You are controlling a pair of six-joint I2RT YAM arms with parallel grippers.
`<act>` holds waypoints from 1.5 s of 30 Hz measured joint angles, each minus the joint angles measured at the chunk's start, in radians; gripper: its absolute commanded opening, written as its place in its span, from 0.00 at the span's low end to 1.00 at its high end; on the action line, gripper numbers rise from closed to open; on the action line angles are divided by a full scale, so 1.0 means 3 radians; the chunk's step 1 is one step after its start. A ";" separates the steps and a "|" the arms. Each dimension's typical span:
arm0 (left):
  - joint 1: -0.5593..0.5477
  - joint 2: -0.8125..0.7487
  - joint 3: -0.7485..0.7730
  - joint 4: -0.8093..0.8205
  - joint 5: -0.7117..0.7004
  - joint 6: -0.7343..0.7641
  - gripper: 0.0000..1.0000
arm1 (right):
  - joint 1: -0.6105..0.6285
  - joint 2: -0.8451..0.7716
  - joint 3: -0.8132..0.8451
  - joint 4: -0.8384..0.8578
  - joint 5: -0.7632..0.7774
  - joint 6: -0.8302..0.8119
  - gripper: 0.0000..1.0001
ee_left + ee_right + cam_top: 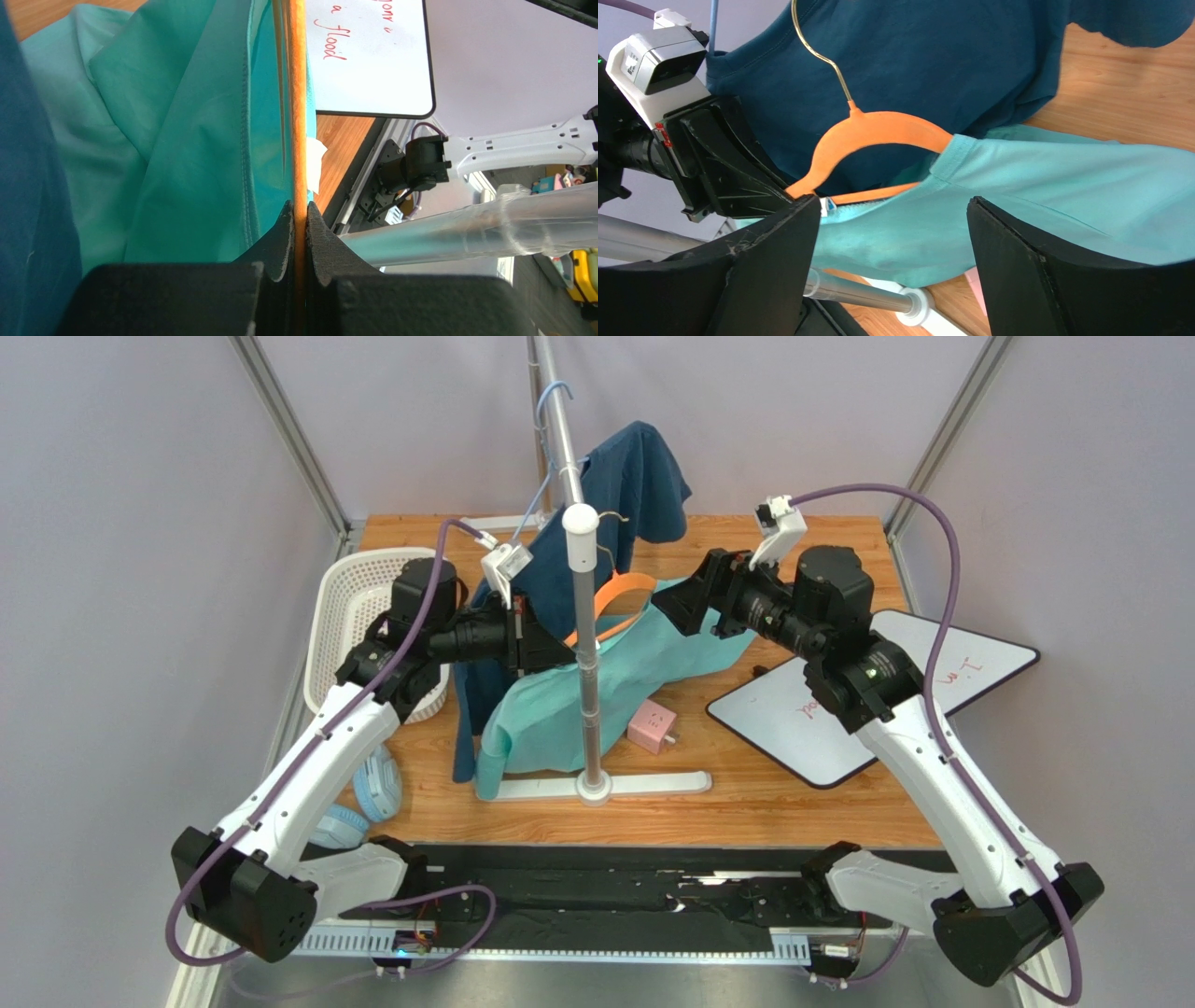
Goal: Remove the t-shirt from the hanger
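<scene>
At the rack pole (586, 658): the orange hanger (878, 129) is held up by the left hand, its wire hook free of the rack, just right of the pole. The teal t-shirt (561, 707) is draped over it and spills down past the pole's left side toward the bench (786, 812).
Left hand (298, 213): clamped on the hanger's bare orange arm just left of the pole, with the fingers pressed flat against it from both sides.
Right hand (892, 210): fingers well apart, straddling the shirt's shoulder and collar right of the pole. No cloth looks pinched yet.
Step in hand: probably taking hold of the shoulder fabric so it can be drawn off the hanger's end.
Doing it well: close on cloth alone near the collar seam, not on the orange arm beneath it. Then pull outward from the pole along that arm, while the left hand holds the hanger steady so the hook does not swing. Keep clear of the dark blue shirt (934, 56) hanging behind the pole.
T-shirt's look: thin, soft teal knit with a stitched collar band, hanging in loose folds. It covers only the hanger's arm away from the left hand, so it looks partly off.
</scene>
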 measured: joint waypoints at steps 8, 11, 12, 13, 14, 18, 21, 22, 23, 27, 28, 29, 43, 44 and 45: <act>-0.0088 -0.0023 0.0067 0.0005 -0.0120 -0.0036 0.00 | 0.0188 0.0278 0.0104 0.0207 -0.0137 0.0388 0.84; -0.0089 -0.0036 0.0067 0.0010 -0.0153 -0.0078 0.00 | 0.0376 0.0280 -0.0045 0.0417 -0.0034 0.0664 0.81; -0.0089 -0.0039 0.0067 0.0019 -0.0164 -0.0093 0.00 | 0.0451 0.0298 -0.0074 0.0465 0.0013 0.0759 0.81; -0.0090 -0.0041 0.0067 0.0027 -0.0170 -0.0104 0.00 | 0.0470 0.0303 -0.0090 0.0516 0.0051 0.0843 0.77; -0.0095 -0.0041 0.0067 0.0034 -0.0173 -0.0111 0.00 | 0.0579 0.0365 -0.0090 0.0558 0.0095 0.0919 0.74; -0.0111 -0.0045 0.0067 0.0039 -0.0177 -0.0121 0.00 | 0.0725 0.0510 -0.0090 0.0665 0.0277 0.1161 0.63; -0.0121 -0.0052 0.0067 0.0038 -0.0192 -0.0120 0.00 | 0.0736 0.0581 -0.0090 0.0678 0.0432 0.1319 0.56; -0.0122 -0.0055 0.0067 0.0038 -0.0196 -0.0120 0.00 | 0.0736 0.0605 -0.0089 0.0680 0.0469 0.1366 0.56; -0.0123 -0.0055 0.0067 0.0036 -0.0197 -0.0118 0.00 | 0.0736 0.0628 -0.0086 0.0697 0.0506 0.1408 0.56; -0.0126 -0.0055 0.0076 -0.0008 -0.0239 -0.0106 0.00 | 0.0768 0.0741 -0.0023 0.0707 0.0645 0.1514 0.56; -0.0128 -0.0053 0.0092 -0.0031 -0.0256 -0.0098 0.00 | 0.0788 0.0771 0.0005 0.0698 0.0693 0.1526 0.56; -0.0134 -0.0048 0.0116 -0.0058 -0.0277 -0.0090 0.00 | 0.0815 0.0799 0.0038 0.0696 0.0748 0.1532 0.56; -0.0217 -0.0014 0.0334 -0.0211 -0.0436 -0.0029 0.18 | 0.0996 0.0855 0.0150 0.0713 0.1114 0.1799 0.00; -0.0219 -0.0019 0.0337 -0.0211 -0.0455 -0.0031 0.23 | 0.0996 0.0855 0.0145 0.0726 0.1123 0.1817 0.00; -0.0219 -0.0029 0.0337 -0.0212 -0.0472 -0.0022 0.32 | 0.0996 0.0853 0.0135 0.0748 0.1125 0.1825 0.00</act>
